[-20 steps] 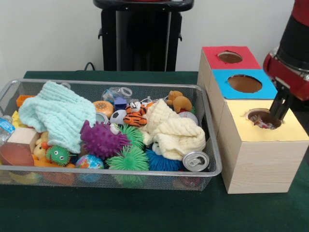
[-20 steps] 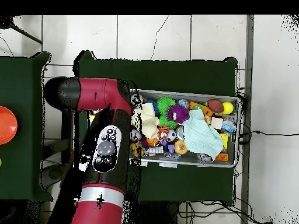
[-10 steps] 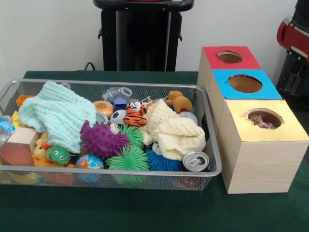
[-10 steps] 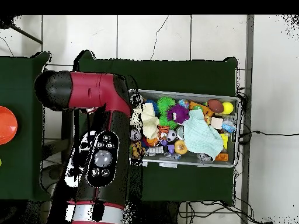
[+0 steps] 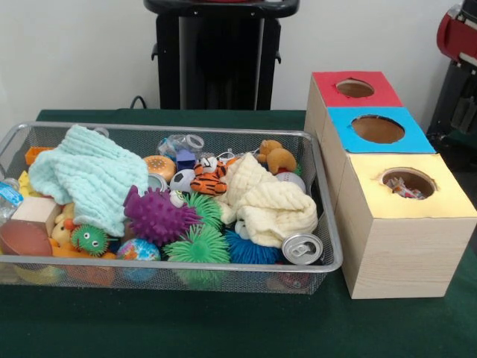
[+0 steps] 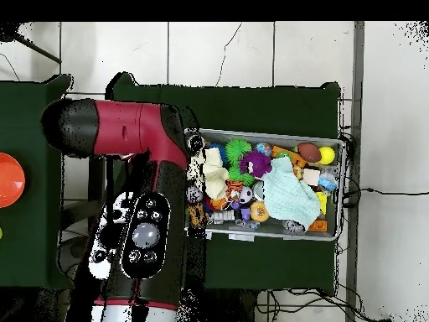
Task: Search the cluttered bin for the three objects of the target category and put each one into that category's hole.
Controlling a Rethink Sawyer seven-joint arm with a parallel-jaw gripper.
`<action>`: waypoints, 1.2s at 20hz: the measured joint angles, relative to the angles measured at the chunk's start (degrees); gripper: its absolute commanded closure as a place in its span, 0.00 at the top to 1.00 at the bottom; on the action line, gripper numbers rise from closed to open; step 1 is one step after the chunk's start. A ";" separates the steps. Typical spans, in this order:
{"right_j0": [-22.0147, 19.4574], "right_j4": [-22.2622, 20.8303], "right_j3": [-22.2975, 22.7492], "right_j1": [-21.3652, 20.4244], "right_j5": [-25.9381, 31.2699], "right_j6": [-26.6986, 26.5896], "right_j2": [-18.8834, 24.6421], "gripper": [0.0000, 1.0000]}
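One arm (image 6: pixel 138 210) covers the boxes' table edge from overhead, gripper hidden, so I cannot tell how the jaws stand. One bin (image 5: pixel 328 250) mid-table still holds two cloths, mint (image 5: pixel 86 175) and cream (image 5: pixel 268 201), several spiky balls, one can (image 5: pixel 302 247), and no patchwork bundle is visible there. Three boxes sit beside it; the yellow box's hole (image 5: pixel 408 183) shows patchwork inside, count unclear, so at least one looks delivered, the rest uncertain.
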 measured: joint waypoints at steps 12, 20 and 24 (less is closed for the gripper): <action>-1.02 -0.35 0.00 0.00 0.18 0.00 0.00 1.00; -1.85 -0.59 -0.93 0.41 1.35 0.00 -0.01 1.00; -2.09 -0.75 -3.30 1.53 2.10 0.00 -0.01 1.00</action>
